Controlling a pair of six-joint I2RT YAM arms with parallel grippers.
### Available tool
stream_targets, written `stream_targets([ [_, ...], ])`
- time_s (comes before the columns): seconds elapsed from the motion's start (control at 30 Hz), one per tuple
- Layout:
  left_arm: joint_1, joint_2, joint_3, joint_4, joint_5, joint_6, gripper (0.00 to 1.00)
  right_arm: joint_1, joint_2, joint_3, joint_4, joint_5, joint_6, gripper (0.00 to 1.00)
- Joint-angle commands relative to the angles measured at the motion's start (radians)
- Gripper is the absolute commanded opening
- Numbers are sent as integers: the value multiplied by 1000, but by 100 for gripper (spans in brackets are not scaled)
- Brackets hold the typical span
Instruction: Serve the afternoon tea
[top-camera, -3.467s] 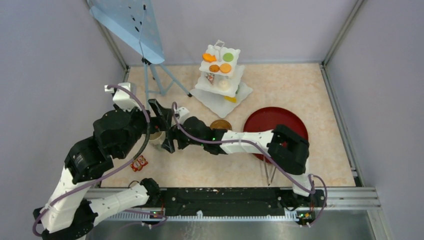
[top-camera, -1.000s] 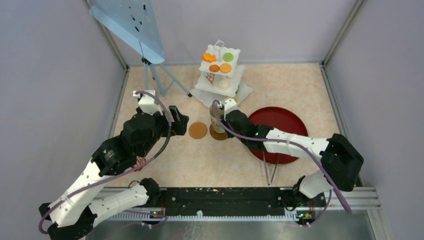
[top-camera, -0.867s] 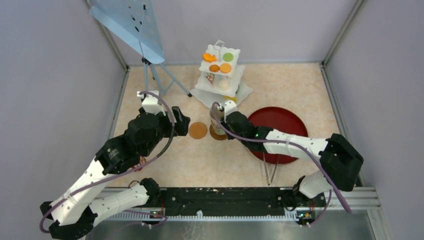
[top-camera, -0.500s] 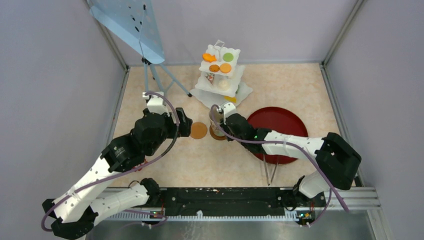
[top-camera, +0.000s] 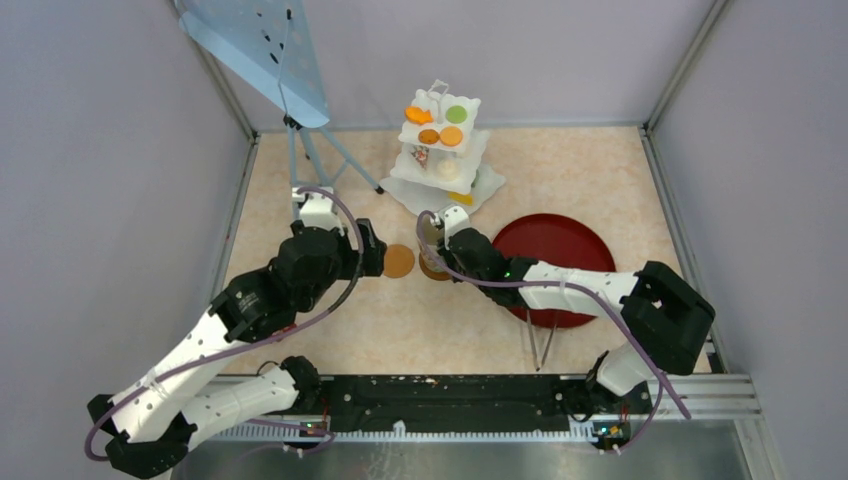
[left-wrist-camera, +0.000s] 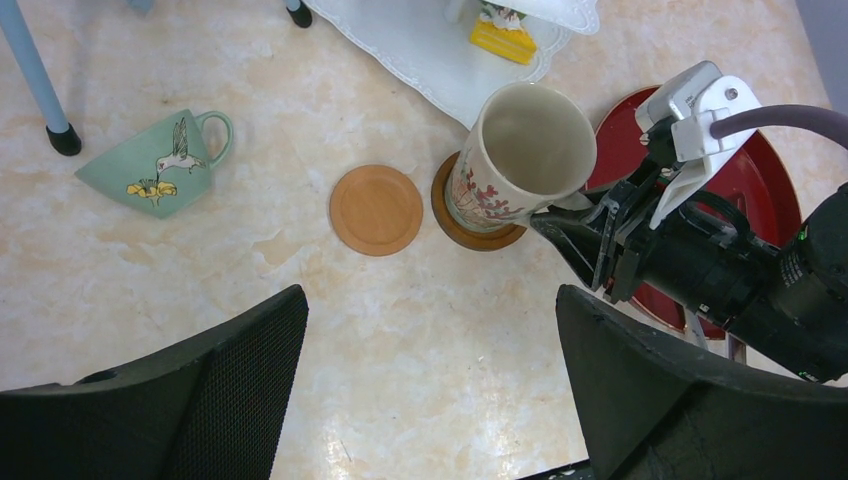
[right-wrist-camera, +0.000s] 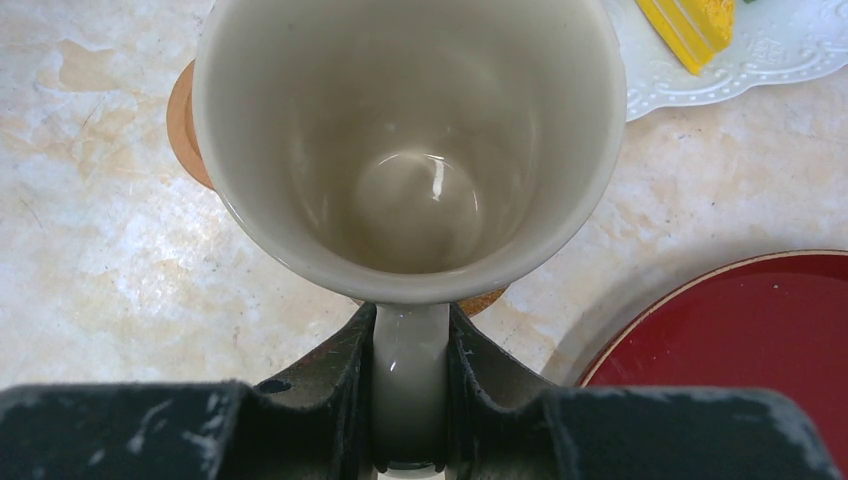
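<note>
Right end effector (right-wrist-camera: 410, 345) clamps handle of glossy cream ceramic mug (left-wrist-camera: 520, 140), red-floral print, on round wooden coaster (left-wrist-camera: 480, 238); left end effector (left-wrist-camera: 430, 310) gapes.

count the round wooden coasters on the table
2. One bare coaster lies between the teal cup and the cream mug; the second coaster sits under that mug, mostly covered. More could hide under the arms.

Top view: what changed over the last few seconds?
The right pincer, shut on the handle of the cream mug, carried it from the left side rightwards to the dark coaster. The left pincer, open, shifted right to beside the light coaster. The tiered stand, red tray and tongs stayed put.
</note>
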Motion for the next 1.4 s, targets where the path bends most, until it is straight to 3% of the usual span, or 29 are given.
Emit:
stream_targets([
  [0.0, 2, 16, -16, 31, -16, -16, 99, -2, -20, 23, 92, 29, -12, 20],
  [0.27, 4, 56, -35, -12, -63, -38, 99, -3, -82, 60, 37, -23, 5, 58],
  [0.43, 131, 129, -12, -48, -24, 17, 99, -3, -176, 102, -67, -65, 48, 69],
  [0.57, 359, 191, 19, -36, 154, 152, 99, -4, -298, 75, -170, -128, 103, 71],
  [0.7, 517, 310, 74, -31, 196, 264, 99, -4, -431, 3, -207, -204, 133, 72],
  [0.83, 677, 470, 100, 14, 326, 372, 99, -4, -536, -36, -242, -271, 149, 72],
  [1.0, 709, 655, 176, 56, 325, 485, 99, -4, -630, -68, -266, -322, 143, 72],
  [1.17, 723, 806, 262, 67, 435, 558, 99, -4, -685, -85, -284, -340, 134, 72],
  [1.37, 737, 946, 343, 29, 416, 616, 99, -4, -721, -101, -301, -332, 104, 72],
])
